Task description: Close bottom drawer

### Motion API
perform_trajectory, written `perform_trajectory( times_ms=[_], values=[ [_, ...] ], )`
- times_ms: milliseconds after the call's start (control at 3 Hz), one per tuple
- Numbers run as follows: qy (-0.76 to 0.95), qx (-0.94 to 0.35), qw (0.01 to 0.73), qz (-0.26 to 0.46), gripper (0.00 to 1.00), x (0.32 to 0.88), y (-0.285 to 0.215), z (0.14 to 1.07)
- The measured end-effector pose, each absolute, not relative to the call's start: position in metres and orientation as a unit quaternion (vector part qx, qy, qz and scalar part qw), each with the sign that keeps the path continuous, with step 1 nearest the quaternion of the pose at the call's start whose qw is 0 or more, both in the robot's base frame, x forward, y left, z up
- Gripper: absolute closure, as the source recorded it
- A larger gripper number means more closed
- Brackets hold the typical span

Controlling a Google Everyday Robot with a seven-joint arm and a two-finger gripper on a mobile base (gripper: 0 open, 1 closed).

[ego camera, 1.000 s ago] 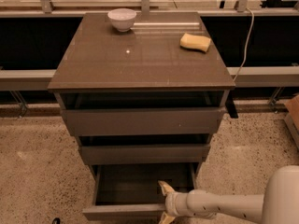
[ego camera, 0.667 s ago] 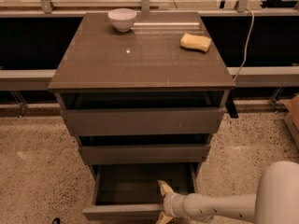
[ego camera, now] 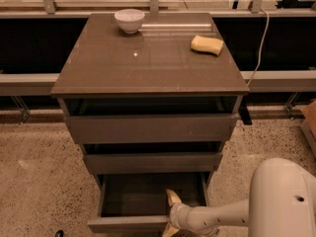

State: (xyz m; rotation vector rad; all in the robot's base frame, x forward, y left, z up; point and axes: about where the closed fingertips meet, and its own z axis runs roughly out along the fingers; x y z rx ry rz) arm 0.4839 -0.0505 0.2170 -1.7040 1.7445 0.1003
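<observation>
White robot arm (ego camera: 281,201) came in from the lower right, nearest the camera. Gripper (ego camera: 170,214) sat at the right end of the bottom drawer's front, fingers spread. One tan fingertip (ego camera: 173,197) pointed up inside the box and the other was out in front of the face panel. Couldn't tell if either touched the panel.

Bottom drawer (ego camera: 128,224) was pulled well out of the cabinet, lowest of the three and the narrowest. It was a grey-brown shallow box with a plain flat face and no handle. The interior looked dark, and no contents could be made out. It sat just above a speckled terrazzo floor (ego camera: 34,181).

Middle drawer (ego camera: 153,163) was above it, wider, out only slightly with a dark gap over it. Top drawer (ego camera: 150,128) was the widest with the tallest face, also slightly proud of the frame.

Cabinet top (ego camera: 148,63) was a glossy grey-brown slab. Yellow sponge (ego camera: 207,45) lay near the back right. White bowl (ego camera: 130,20) stood upright at the back, left of centre, well apart from the sponge.

Behind the cabinet a pale cable (ego camera: 261,38) hung down at right.
</observation>
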Motion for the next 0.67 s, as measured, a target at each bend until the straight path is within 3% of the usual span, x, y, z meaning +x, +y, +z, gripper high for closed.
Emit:
perform_trajectory(
  times_ms=[333,667],
  values=[
    [0.68,-0.648,0.343,0.031,0.08,0.495,-0.051,0.208],
    [0.684,-0.637,0.355,0.031,0.08,0.511,-0.053,0.207]
  ],
)
